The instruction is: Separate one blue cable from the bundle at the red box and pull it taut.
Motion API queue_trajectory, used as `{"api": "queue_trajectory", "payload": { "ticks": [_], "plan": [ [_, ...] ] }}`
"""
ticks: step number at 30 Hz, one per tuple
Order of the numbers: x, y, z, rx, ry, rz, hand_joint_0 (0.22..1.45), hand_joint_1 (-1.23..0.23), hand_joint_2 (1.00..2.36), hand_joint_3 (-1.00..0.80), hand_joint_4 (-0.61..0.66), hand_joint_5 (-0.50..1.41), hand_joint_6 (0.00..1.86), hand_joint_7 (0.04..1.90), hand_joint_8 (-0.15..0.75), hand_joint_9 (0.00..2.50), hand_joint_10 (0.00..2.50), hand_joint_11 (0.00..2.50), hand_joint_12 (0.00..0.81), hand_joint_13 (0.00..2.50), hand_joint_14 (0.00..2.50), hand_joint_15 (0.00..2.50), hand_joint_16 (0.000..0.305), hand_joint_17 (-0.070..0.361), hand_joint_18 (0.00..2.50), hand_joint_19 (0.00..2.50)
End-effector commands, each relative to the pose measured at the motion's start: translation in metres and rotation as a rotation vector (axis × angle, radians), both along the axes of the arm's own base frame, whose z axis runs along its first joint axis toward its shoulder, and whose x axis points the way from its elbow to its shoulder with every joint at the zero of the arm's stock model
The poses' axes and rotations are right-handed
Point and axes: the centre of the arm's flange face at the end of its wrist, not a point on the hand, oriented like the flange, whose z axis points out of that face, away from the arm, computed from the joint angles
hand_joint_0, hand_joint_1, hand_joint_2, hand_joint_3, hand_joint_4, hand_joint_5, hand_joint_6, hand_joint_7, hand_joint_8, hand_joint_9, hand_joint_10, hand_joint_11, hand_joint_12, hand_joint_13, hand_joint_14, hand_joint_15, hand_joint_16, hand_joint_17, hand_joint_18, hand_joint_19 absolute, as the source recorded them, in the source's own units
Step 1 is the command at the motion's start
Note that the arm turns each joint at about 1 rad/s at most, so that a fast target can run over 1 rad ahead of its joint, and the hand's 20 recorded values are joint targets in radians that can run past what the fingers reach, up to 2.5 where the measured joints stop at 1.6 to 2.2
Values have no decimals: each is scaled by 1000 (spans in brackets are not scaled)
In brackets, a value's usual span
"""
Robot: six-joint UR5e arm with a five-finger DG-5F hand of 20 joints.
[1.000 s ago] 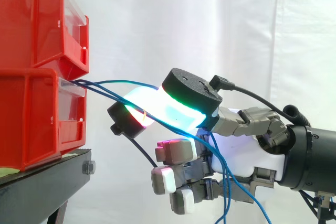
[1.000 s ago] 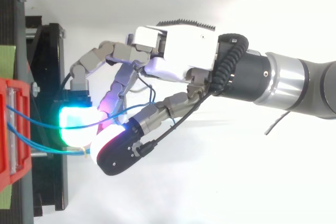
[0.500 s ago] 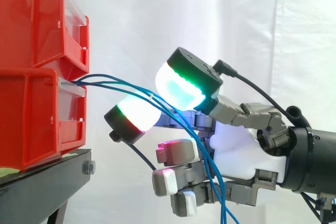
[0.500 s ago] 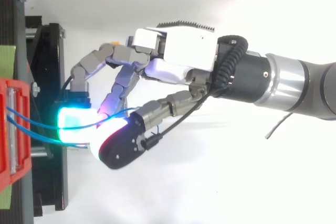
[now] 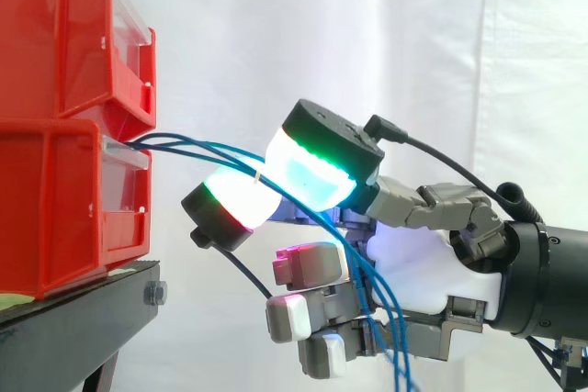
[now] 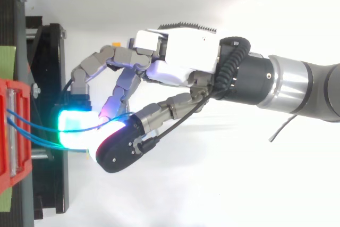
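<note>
Ahead of my fingertips the upper red bin [image 5: 55, 34] sits stacked on the lower red bin [image 5: 55, 208]. Both stand on the black stand [image 5: 83, 319], with the white curtain [image 5: 459, 61] behind everything.

My robot hand [image 5: 423, 263] comes in about level with the lower bin, close to its front but not touching it. And it's a pinch! My thumb pad [image 5: 308, 172], glowing green and cyan, is pressed against a finger pad [image 5: 237, 199] that glows white with a red rim. The blue cables [image 5: 197, 144] run right between the two.

From above, the two pads meet in one bright cyan and white patch just off the stand's edge. The back of my robot hand faces sideways.

The cables leave the front lip of the lower red bin, just under the upper one. They cross the gap to my pinch in a shallow arc, not a dead straight line. I cannot tell how many strands the pads have actually caught.

Behind the pinch the strands fall loosely across my palm and drop out of sight below it.

Under the pinch, my other fingers are curled, their tips pointing towards the stand. One glows magenta, and none of them touches a cable that I can see.
</note>
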Motion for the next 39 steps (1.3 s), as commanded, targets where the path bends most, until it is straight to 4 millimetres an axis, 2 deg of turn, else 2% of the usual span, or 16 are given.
{"api": "queue_trajectory", "payload": {
  "ticks": [1,4,11,14,21,25,32,36,39],
  "plan": [
    [0,0,0,0,0,0,709,-900,1007,-427,-68,-156,900,905,278,1150,24,1196,384,1061,27,742,54,123,1025,823],
    [0,0,0,0,0,0,764,-947,1004,-459,-119,-160,911,917,274,1147,24,1190,379,1057,27,739,54,121,1017,798],
    [0,0,0,0,0,0,808,-973,1000,-500,-100,-170,937,901,256,1115,25,1195,367,1030,28,728,54,121,999,760],
    [0,0,0,0,0,0,765,-992,1000,-500,-53,-170,935,848,260,1113,24,1194,365,1020,27,730,53,120,993,757],
    [-2,0,-2,26,18,5,631,-1013,1000,-500,-3,-146,921,895,273,1151,25,1212,372,1025,26,733,53,119,981,777],
    [-2,0,-2,43,29,9,541,-934,1000,-500,21,-139,919,870,293,1180,22,1205,393,1047,26,735,55,125,1018,791],
    [-2,1,-2,48,36,13,474,-793,1000,-500,47,-133,895,829,316,1191,21,1178,422,1068,25,735,60,136,1060,795],
    [-2,1,-2,49,36,12,534,-591,1000,-500,18,-132,882,848,304,1205,22,1174,402,1062,24,730,57,128,1040,827],
    [-2,1,-2,50,36,13,560,-531,1000,-500,9,-132,875,874,299,1219,24,1182,403,1071,24,739,56,125,1038,854]
  ]
}}
